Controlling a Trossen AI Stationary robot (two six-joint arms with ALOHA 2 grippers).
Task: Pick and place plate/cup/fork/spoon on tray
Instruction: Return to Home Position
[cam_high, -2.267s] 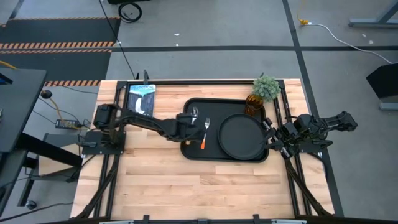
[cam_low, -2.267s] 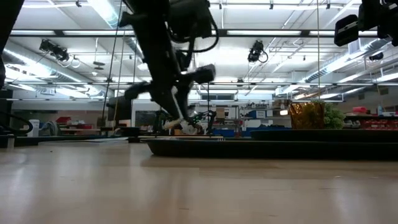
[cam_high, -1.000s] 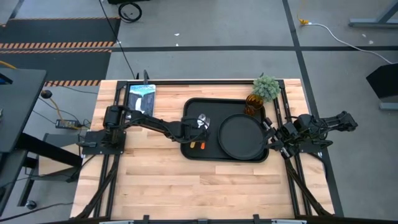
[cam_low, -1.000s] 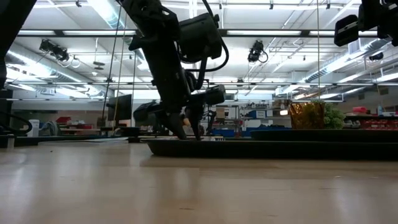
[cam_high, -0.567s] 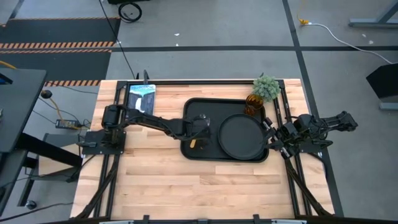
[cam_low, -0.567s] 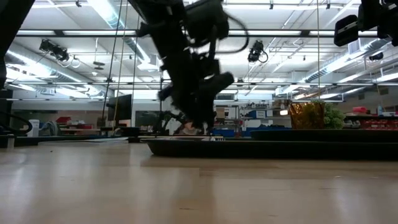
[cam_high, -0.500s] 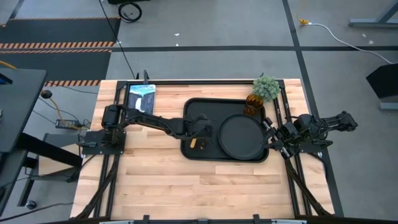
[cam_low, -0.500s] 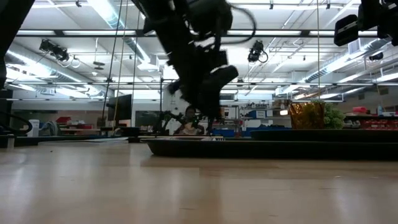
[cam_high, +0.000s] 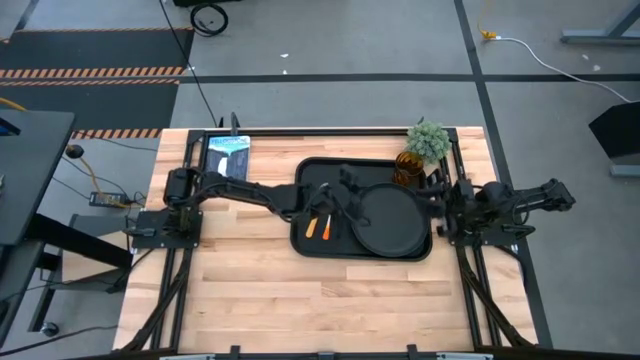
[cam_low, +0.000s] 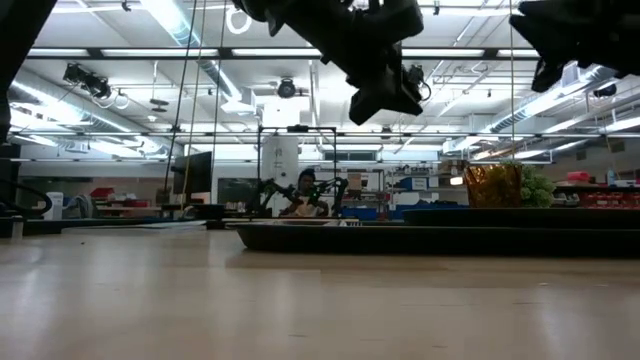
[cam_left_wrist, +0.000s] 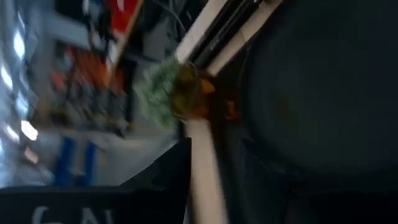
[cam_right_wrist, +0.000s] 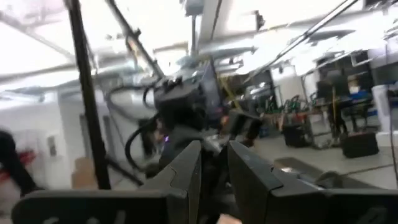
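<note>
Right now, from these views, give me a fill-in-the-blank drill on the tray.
1. The round plate lies on the ___ half of the tray.
2. Two orange-handled utensils lie on the tray's ___ half.
3. The amber cup stands beside the green ___.

Missing words: right; left; plant

Tray (cam_high: 300, 240): black. Plate (cam_high: 392, 222): matte black, round, barely distinct from the tray. Two utensil handles (cam_high: 318, 227): orange; which is fork and which spoon cannot be told. Cup (cam_high: 405, 167): translucent amber-orange. Plant (cam_high: 427, 140): pale green. Worktop (cam_high: 300, 300): light wood planks. Both arms: dark. Floor (cam_high: 90, 70): grey, with orange-and-black hazard stripes.
</note>
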